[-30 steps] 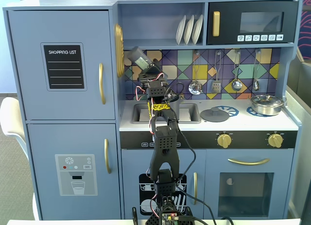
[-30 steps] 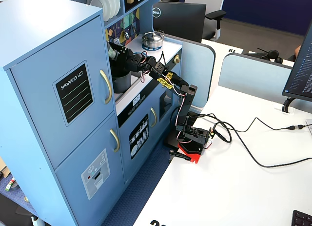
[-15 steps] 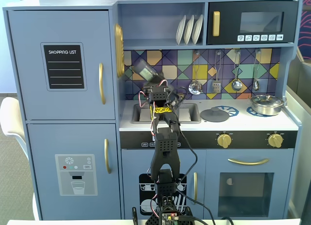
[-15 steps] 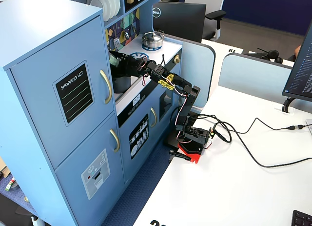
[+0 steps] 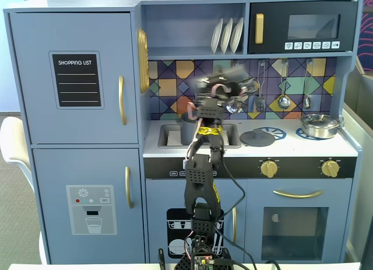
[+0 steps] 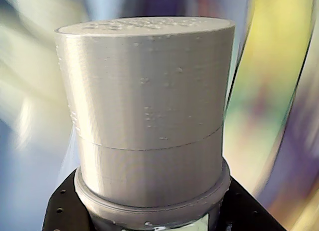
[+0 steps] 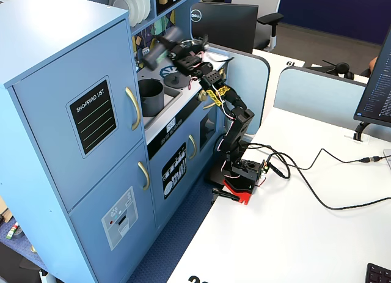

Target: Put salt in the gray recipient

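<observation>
Below the end effector (image 7: 160, 51), clamped on the tilted salt (image 7: 157, 49), sits the gray recipient (image 7: 150, 97); best to center the cap (image 6: 144, 81) over its opening before shaking.

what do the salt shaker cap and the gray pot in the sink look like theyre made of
The salt shaker cap looks like matte gray 3D-printed plastic: the wrist view shows fine layer lines, small blobs and a seam around it. The gray pot looks like matte plastic or painted wood, dull and free of glints, unlike the shiny steel-looking pan; which one is unclear.
</observation>
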`<state>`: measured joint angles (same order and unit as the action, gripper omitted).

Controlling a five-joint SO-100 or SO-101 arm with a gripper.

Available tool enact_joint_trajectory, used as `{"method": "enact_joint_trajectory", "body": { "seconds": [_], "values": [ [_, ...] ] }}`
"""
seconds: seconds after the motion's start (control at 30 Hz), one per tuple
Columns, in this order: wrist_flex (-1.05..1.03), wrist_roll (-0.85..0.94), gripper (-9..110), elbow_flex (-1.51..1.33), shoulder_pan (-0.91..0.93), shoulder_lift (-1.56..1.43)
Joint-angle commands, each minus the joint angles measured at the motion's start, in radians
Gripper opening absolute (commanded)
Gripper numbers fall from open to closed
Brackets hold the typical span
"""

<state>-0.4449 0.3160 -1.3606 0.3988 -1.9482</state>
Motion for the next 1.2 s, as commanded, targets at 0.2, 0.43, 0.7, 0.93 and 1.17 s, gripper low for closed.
{"method": "enact_joint_trajectory", "body": {
  "seconds": [0.2,0.43,0.7,0.93,1.17],
  "values": [
    [0.411,1.002,0,-0.035,0.410,0.026],
    [0.454,1.186,0,-0.135,0.442,0.080],
    [0.614,1.239,0,-0.282,0.462,0.156],
    [0.649,1.224,0,-0.307,0.497,0.192],
    [0.569,1.149,0,-0.336,0.514,0.172]
  ]
}}
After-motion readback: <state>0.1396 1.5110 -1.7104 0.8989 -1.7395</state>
